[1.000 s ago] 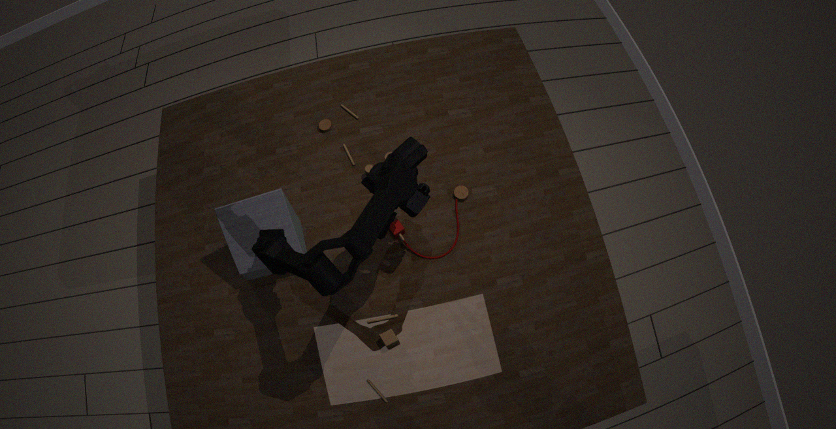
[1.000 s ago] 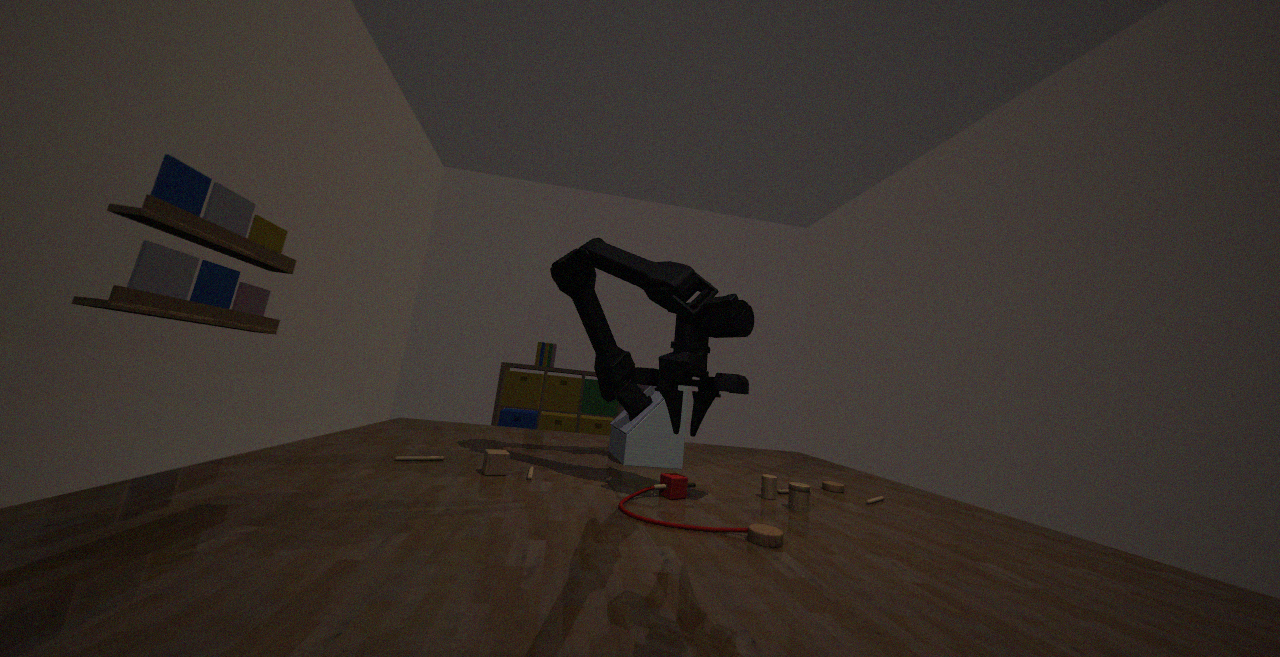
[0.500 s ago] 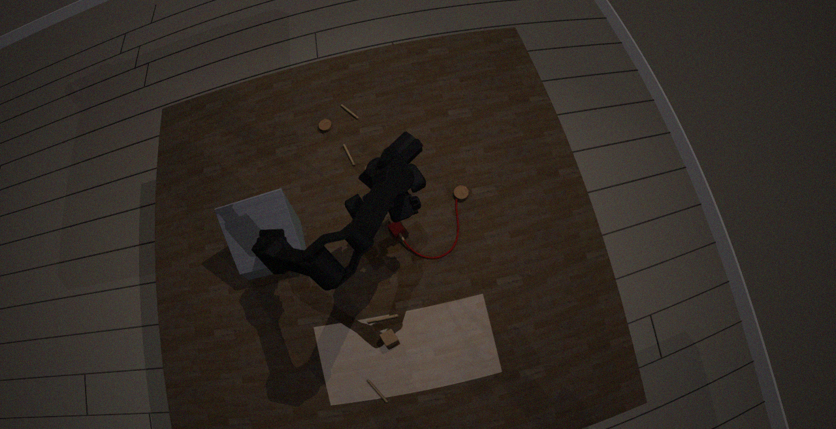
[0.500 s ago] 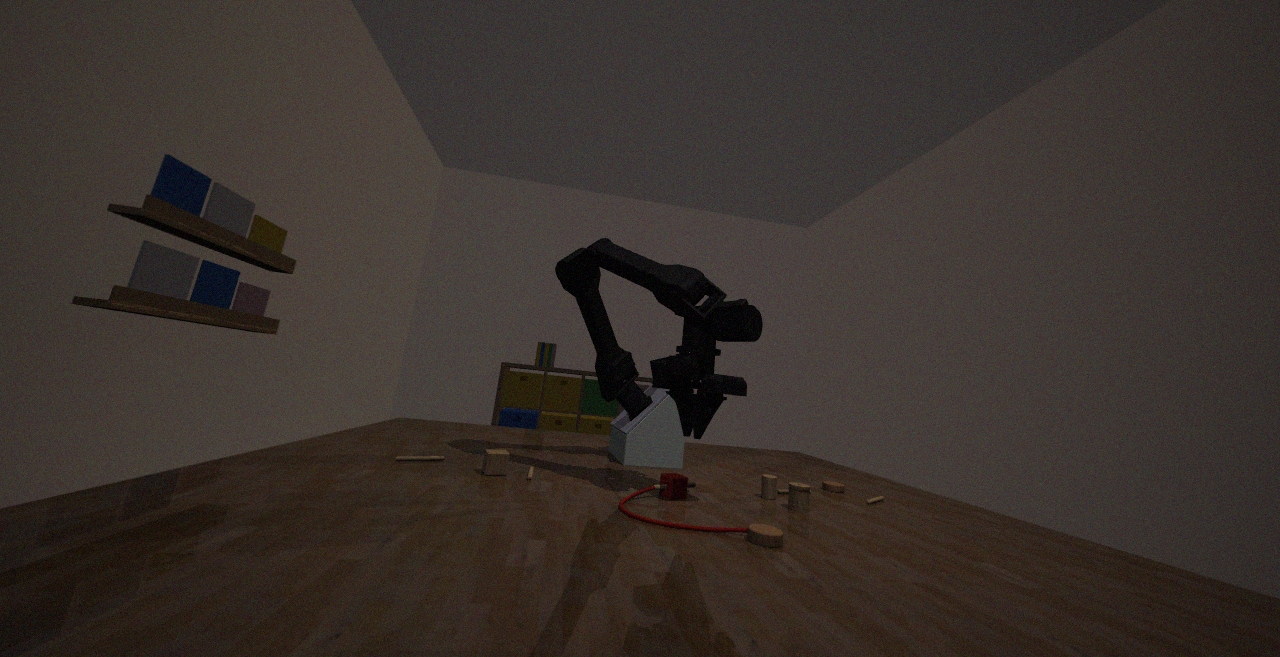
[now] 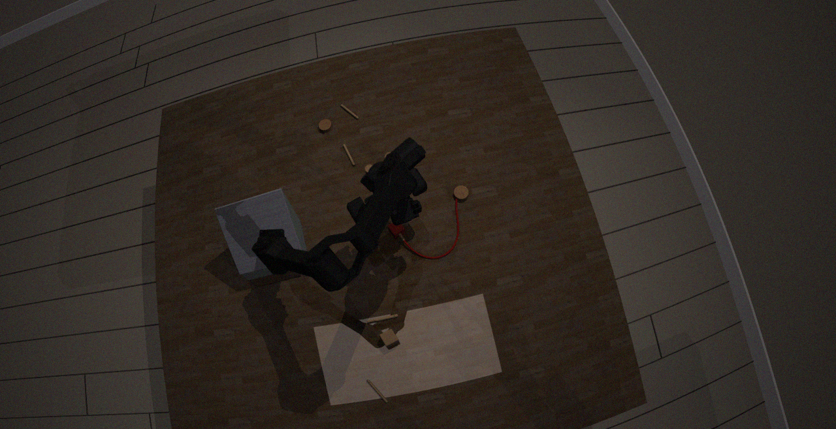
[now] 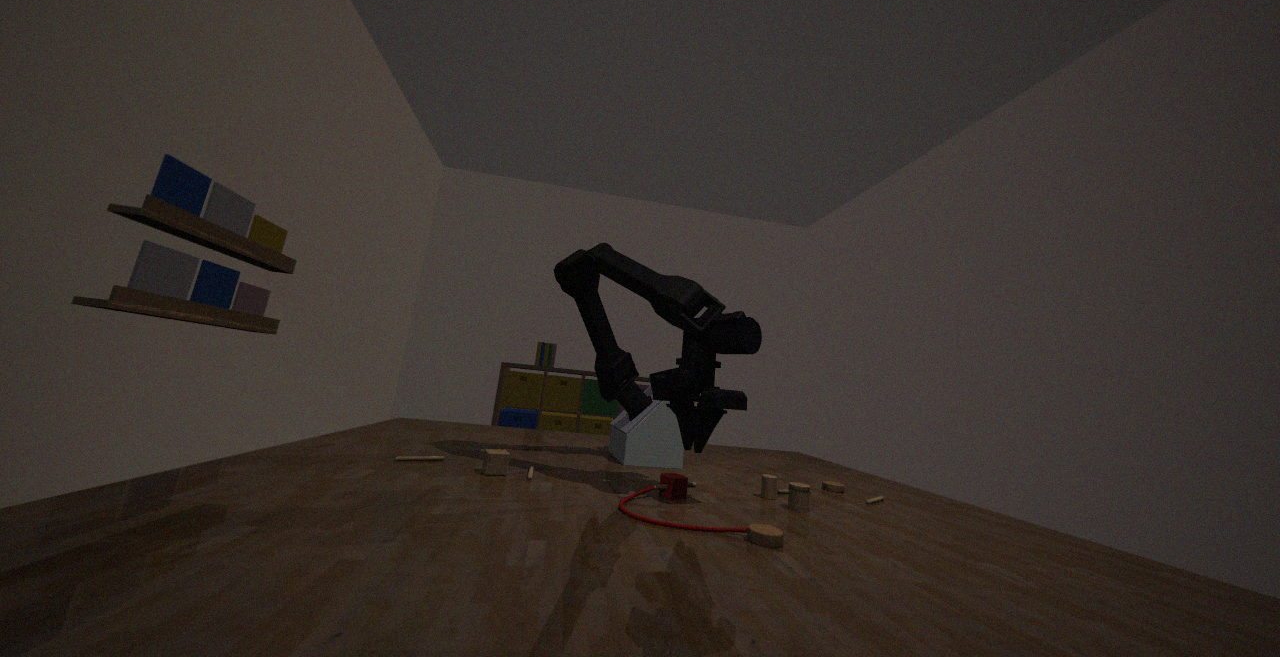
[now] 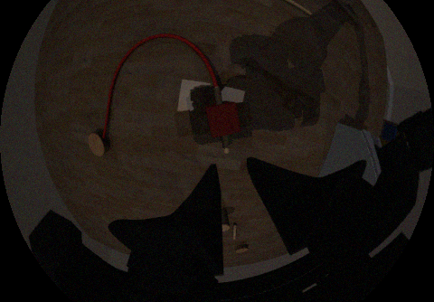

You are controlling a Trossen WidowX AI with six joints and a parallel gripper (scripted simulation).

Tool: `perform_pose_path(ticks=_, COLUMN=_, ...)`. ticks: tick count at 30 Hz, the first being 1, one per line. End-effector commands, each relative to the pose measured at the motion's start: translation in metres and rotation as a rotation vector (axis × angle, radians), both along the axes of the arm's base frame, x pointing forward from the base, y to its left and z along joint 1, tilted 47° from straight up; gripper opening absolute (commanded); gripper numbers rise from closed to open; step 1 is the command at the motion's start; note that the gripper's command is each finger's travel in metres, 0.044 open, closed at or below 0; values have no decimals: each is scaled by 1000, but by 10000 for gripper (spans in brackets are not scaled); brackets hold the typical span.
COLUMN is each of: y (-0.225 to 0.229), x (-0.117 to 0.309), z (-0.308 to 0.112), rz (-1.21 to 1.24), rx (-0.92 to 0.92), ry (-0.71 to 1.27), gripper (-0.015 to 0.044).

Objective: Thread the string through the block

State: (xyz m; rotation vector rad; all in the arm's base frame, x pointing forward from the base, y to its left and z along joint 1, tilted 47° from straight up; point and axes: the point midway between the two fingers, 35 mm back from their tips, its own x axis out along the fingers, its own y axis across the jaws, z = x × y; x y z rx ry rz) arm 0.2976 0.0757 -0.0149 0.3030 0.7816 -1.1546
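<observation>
The red block (image 5: pixel 396 229) (image 6: pixel 673 485) (image 7: pixel 223 118) stands on the table. The string's stick (image 5: pixel 401 238) (image 7: pixel 218 96) sits in its hole; in the wrist view its string end shows on one side and a short tip on the other. The red string (image 5: pixel 432 257) (image 6: pixel 680 525) (image 7: pixel 165 35) curves from the stick to the round button (image 5: pixel 461 192) (image 6: pixel 765 535) (image 7: pixel 96 144), outside the block. My gripper (image 6: pixel 697 449) (image 7: pixel 231 165) is partly open and empty, above the table near the tip side. Its fingertips are hidden in the top view.
A pale wedge-shaped body (image 5: pixel 272 204) (image 6: pixel 653 438) is at the arm's base. A wooden cube (image 5: pixel 389 338) (image 6: pixel 496 461) and loose sticks (image 5: pixel 377 390) (image 5: pixel 349 155) lie apart. Two upright cylinders (image 6: pixel 768 486) (image 6: pixel 798 496) and a disc (image 5: pixel 324 125) (image 6: pixel 833 486) stand on the tip side.
</observation>
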Motion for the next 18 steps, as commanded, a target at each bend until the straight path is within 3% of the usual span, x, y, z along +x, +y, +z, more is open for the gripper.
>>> perform_pose_path(ticks=1, y=-4, x=0, z=-5, rz=5, rx=-6, ry=6, gripper=122)
perform_pose_path(ticks=18, y=-24, x=6, z=-24, rz=5, rx=-7, ry=6, gripper=122)
